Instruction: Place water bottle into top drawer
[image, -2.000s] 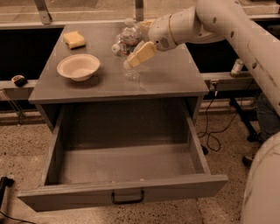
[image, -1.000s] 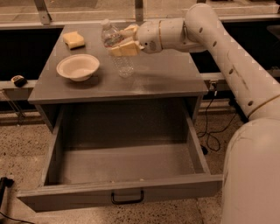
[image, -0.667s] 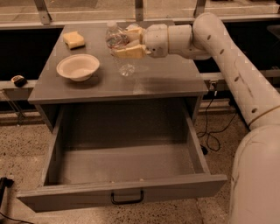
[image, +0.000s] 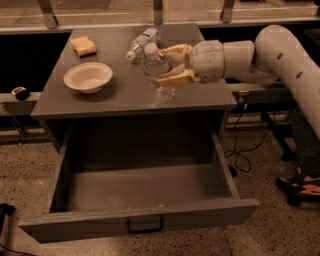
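Drawer (image: 140, 214), lower centre: pulled out, bare grey floor with a few pale specks. Bowl (image: 88, 76), upper left on the cabinet top (image: 112, 97): white inside, one only.

Bottles: two. Your water bottle (image: 156, 70) stands upright at upper centre, base at or just above the top; you cannot tell which. Second bottle (image: 142, 41) lies on its side just behind it.

Gripper (image: 162, 64) reaches in from the right, its fingers (image: 176, 78) closed on the water bottle, one on either side.

One yellow sponge (image: 83, 46) top left. Cables (image: 241, 145) trail on the floor at right.
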